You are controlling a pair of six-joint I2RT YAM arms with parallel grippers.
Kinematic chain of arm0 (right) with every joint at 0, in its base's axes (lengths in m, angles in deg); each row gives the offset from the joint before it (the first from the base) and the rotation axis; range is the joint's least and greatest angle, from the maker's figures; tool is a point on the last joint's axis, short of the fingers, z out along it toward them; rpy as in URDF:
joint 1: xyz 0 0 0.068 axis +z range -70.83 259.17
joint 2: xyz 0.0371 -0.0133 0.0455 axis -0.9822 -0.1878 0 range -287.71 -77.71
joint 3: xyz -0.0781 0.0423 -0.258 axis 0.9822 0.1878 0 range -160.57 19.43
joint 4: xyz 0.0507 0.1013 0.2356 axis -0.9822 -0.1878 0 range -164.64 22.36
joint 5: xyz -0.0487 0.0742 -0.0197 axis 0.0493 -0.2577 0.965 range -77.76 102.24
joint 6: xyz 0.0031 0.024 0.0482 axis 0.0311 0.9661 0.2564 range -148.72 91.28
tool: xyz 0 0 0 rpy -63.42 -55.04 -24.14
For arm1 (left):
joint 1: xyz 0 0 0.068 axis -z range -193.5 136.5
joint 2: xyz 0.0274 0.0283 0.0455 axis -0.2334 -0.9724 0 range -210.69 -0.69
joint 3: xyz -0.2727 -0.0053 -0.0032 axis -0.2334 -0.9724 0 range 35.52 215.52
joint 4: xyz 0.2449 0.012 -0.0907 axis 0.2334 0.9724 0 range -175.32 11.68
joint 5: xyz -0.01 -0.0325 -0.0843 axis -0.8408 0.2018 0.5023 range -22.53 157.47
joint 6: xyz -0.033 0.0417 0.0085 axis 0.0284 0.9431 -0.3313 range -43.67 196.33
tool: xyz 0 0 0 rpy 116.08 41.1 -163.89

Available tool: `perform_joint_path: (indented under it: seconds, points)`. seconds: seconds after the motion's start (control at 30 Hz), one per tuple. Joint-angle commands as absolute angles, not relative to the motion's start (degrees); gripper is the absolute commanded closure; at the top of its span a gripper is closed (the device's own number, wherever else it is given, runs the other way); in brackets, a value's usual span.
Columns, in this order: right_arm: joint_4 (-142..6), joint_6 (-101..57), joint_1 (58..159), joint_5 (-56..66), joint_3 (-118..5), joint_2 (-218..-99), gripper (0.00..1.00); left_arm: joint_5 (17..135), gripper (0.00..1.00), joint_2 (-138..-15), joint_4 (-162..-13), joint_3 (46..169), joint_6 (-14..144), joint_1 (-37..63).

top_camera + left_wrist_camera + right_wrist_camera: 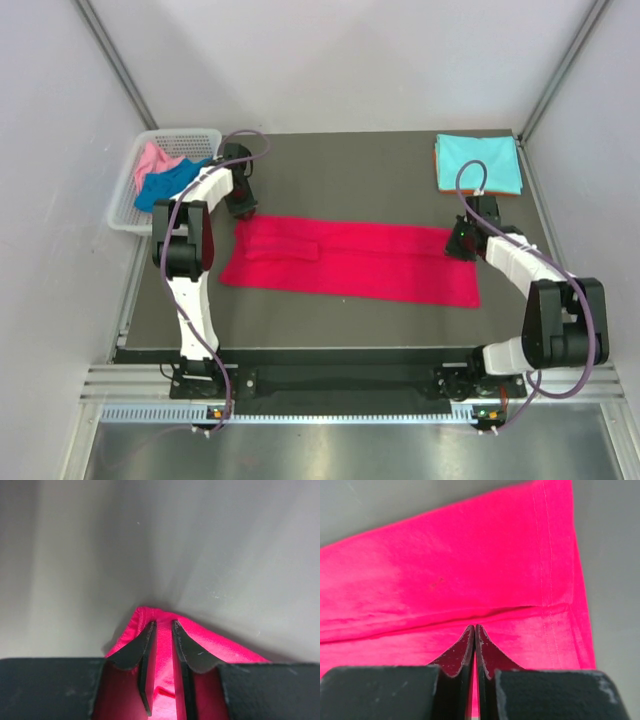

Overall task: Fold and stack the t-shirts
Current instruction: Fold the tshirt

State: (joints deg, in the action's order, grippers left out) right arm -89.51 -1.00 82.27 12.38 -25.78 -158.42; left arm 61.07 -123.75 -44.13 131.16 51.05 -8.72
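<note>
Left gripper [163, 624] is releasing the crimson shirt [350, 262] at its far-left corner. Right gripper [474, 626], jaws pressed together, sits on the shirt's right end, probably to pin the strip flat for a crosswise fold.

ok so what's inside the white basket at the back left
The white basket holds a crumpled pink t-shirt with a blue t-shirt bunched beside it. Anything lying beneath those two is covered and cannot be seen.

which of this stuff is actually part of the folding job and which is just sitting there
Part of the job: red t-shirt, folded turquoise t-shirt, pink t-shirt, blue t-shirt.
Just lying about: white basket holding the last two, table.
</note>
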Motion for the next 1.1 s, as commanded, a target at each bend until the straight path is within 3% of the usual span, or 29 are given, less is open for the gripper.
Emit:
perform_joint_path:
  seconds: [0.0,0.5,0.9,1.07]
  points:
    - [-86.21,-0.24,81.63,14.34,-27.42,-157.51,0.99,63.15,0.76,-122.68,-44.8,131.77,52.07,-9.1]
    - [-81.96,-1.12,73.47,20.42,-34.44,-177.63,1.0,55.34,0.75,-124.26,-43.04,131.32,52.34,-9.63]
    - [-84.43,-3.41,71.79,20.85,-36.29,-178.88,1.0,62.37,0.75,-126.81,-45.67,133.7,51.99,-10.16]
    - [-85.04,-2.97,71.79,20.5,-36.82,-176.33,1.0,60.27,0.75,-127.86,-43.93,137.29,51.46,-10.16]
